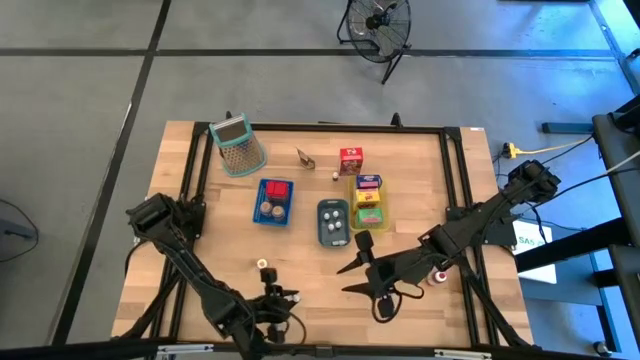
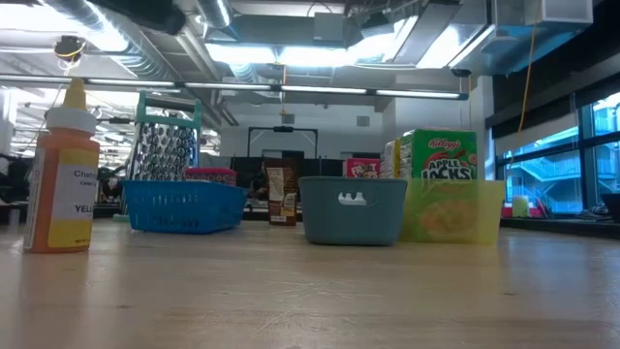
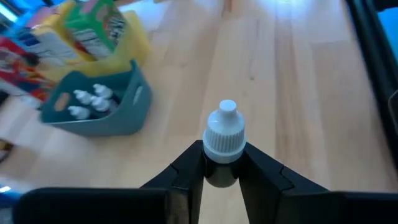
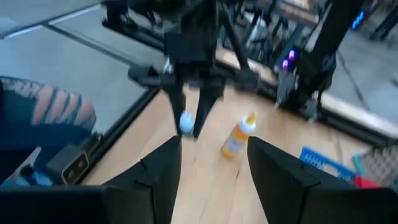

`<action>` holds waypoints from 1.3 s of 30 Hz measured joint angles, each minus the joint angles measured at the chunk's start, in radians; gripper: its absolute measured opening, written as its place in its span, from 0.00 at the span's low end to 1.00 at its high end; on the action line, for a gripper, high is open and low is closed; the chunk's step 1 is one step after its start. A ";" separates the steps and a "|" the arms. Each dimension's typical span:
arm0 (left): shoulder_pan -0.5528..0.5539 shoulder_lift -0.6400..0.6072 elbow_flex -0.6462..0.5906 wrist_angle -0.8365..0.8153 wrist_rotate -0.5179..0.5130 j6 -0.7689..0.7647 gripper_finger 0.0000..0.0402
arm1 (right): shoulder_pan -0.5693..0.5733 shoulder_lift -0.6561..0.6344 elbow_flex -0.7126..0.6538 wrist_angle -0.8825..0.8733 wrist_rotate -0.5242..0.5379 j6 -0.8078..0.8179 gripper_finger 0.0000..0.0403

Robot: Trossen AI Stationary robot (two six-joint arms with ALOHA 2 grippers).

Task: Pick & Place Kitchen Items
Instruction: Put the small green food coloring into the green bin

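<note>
My left gripper (image 1: 288, 297) hangs near the table's front edge, shut on a small bottle with a white ribbed cap (image 3: 224, 132). Close by, a yellow squeeze bottle (image 1: 264, 270) stands upright on its base. My right gripper (image 1: 349, 279) is open over the front middle of the table, pointing toward the left gripper, with nothing between its fingers. A blue tray (image 1: 274, 201) holds a red carton and round pieces. A grey-blue tray (image 1: 333, 222) holds small white pieces. A yellow tray (image 1: 368, 200) holds cartons. A red carton (image 1: 351, 160) stands behind it. My left gripper pinches the small bottle between its two fingers, just below the white cap, on the dark body (image 3: 221, 173). The bottle lies along the fingers and its cap sticks out past the fingertips. In the right wrist view the cap (image 4: 185, 122) hangs above the wood, clear of the table.
A green-rimmed mesh grater (image 1: 238, 146) stands at the far left, and a small brown carton (image 1: 305, 158) beside it. A small red-capped bottle (image 1: 437, 277) stands under my right arm. Bare wood lies along the near left and between the trays and the front edge.
</note>
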 joint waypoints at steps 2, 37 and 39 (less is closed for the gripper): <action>0.016 0.000 0.000 0.045 0.021 0.042 0.20 | 0.007 0.000 0.000 0.026 0.000 -0.028 0.46; 0.185 -0.097 -0.007 0.624 0.063 0.526 0.20 | 0.029 0.071 0.004 0.128 -0.003 -0.125 0.51; 0.183 -0.097 -0.007 0.618 0.056 0.517 0.20 | 0.031 0.073 0.004 0.130 0.020 -0.126 0.54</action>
